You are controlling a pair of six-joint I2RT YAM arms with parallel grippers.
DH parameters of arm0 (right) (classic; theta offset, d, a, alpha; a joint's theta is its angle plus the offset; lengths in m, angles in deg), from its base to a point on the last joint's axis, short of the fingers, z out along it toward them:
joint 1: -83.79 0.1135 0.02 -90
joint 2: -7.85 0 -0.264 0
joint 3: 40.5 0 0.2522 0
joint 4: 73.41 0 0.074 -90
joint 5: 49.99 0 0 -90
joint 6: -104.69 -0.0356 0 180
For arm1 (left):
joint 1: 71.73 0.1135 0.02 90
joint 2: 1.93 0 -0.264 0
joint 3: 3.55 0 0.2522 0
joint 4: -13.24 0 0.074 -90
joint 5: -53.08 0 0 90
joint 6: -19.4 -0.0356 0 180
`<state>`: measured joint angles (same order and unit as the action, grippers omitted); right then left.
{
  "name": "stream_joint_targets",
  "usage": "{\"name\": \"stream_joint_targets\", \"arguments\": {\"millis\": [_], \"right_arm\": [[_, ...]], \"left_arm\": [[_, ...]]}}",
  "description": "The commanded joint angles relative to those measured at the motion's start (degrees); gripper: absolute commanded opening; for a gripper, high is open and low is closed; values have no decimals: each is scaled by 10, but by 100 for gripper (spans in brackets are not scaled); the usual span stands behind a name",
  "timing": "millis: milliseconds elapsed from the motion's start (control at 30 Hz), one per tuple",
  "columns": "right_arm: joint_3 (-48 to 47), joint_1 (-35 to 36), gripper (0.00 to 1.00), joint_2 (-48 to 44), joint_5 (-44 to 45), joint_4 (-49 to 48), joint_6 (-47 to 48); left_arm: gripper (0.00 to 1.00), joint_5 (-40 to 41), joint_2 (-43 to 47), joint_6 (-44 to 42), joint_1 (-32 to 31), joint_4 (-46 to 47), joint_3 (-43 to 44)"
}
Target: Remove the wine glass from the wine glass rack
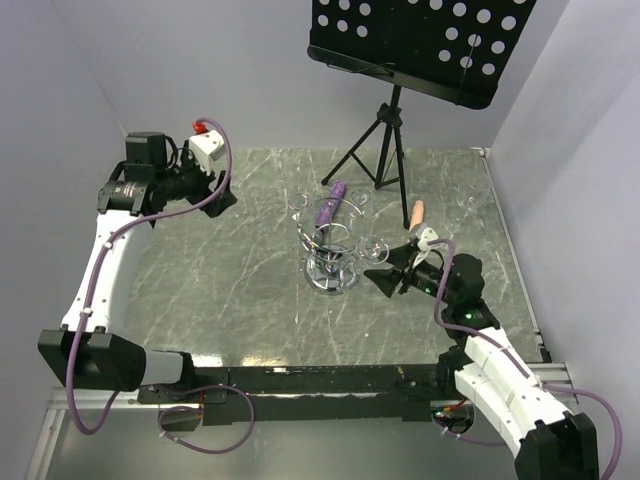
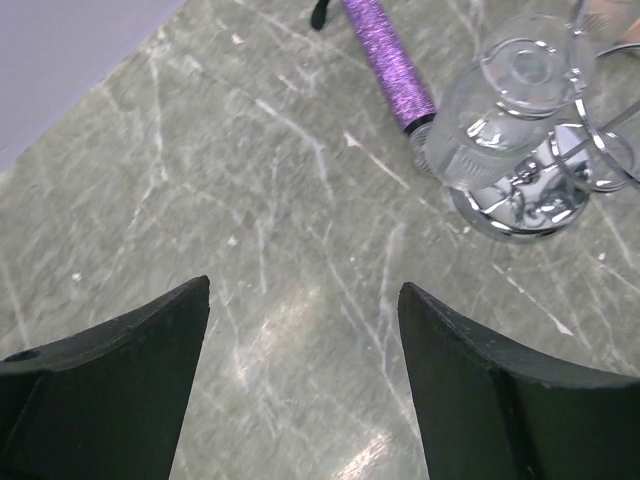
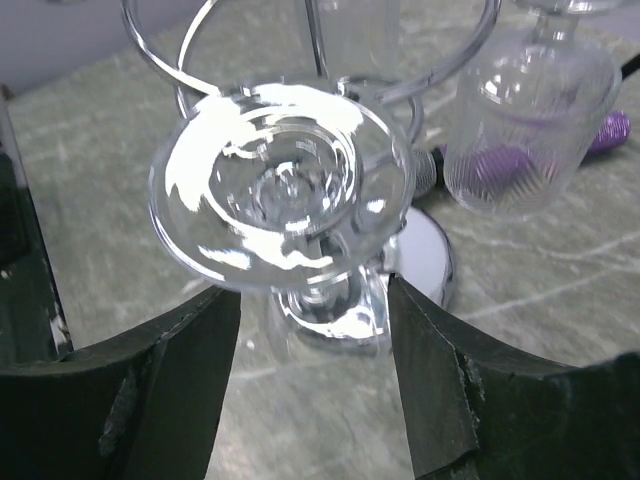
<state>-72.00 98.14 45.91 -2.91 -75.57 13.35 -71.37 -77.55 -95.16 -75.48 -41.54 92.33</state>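
Far left, the left gripper hangs over bare table, fingers spread wide with nothing between them. From its wrist camera the rack sits off at about 2 o'clock, well apart, with a purple rod lying on the table at 1 o'clock.

At mid-table the rack is upright on its round chrome base, its wire loops circling the top.

The wine glass hangs upside down from a loop on the rack's 3 o'clock side in the top view. It is clear, and its round foot is tipped toward the right wrist camera and throws back bright glare. Its stem and bowl drop below the foot. A second, ribbed glass hangs at 2 o'clock from it.

The right gripper comes in from the rack's 4 o'clock. Its fingers are apart, one on each side of the glass just under the foot. I cannot tell whether they touch it.
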Motion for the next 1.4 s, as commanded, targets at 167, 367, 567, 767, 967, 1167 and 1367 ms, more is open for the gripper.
{"name": "stream_joint_targets", "arguments": {"millis": [167, 367, 567, 767, 967, 1167, 1367], "right_arm": [[46, 17, 66, 32, 28, -199, -87], [49, 19, 63, 53, 37, -236, -100], [40, 29, 61, 79, 21, -256, -102], [35, 36, 54, 80, 33, -233, -85], [24, 43, 50, 107, 54, -249, -68], [21, 49, 46, 100, 49, -248, -73], [1, 50, 43, 99, 49, -232, -71]], "left_arm": [[82, 98, -30, -15, -2, -53, 104], [83, 106, -49, -5, 1, -46, 125], [83, 108, -47, -6, 9, -43, 120], [83, 112, -38, -7, 9, -42, 102], [83, 109, -43, -5, 12, -44, 99], [83, 106, -55, -1, 15, -42, 110], [83, 98, -56, -1, 17, -50, 113]]}}
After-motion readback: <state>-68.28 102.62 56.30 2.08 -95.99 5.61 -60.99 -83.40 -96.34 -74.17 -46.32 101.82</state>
